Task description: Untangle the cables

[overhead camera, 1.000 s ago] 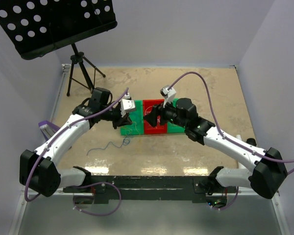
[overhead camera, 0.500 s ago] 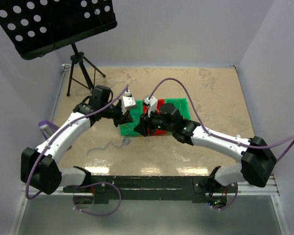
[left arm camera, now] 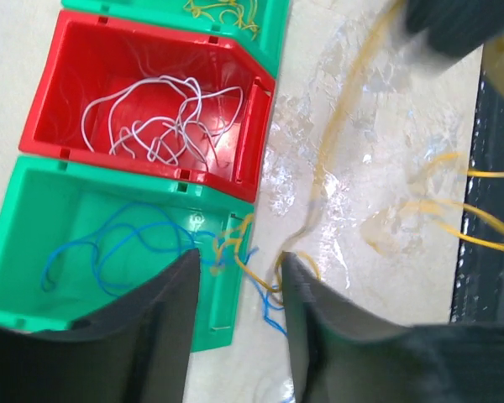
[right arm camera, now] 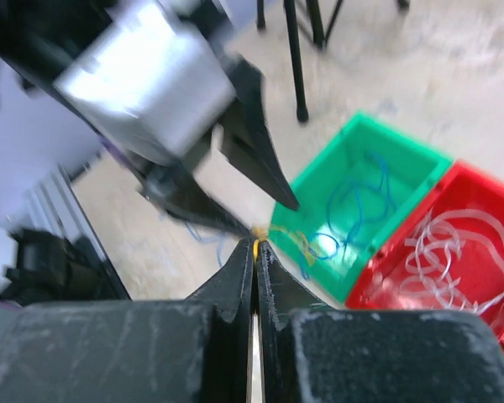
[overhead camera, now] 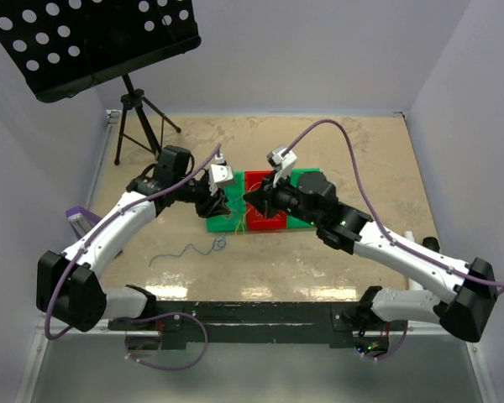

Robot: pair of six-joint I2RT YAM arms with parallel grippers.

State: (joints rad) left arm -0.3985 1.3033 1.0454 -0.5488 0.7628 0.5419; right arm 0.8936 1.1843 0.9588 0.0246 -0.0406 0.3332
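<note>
Yellow wire (left arm camera: 323,159), which looks thin, soft and springy, is pinched in the closed right gripper (right arm camera: 254,245), and the left gripper (left arm camera: 239,262) has its jaws apart over its knot with the blue wire (left arm camera: 139,227) by the green bin (left arm camera: 223,323), where I'd grab, white wire (left arm camera: 160,117) beyond.

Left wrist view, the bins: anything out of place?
Yes. The blue wire spills over the green bin's front lip onto the table and is knotted there with the yellow wire, which the right gripper pinches. The white wire lies wholly inside the red bin.
</note>
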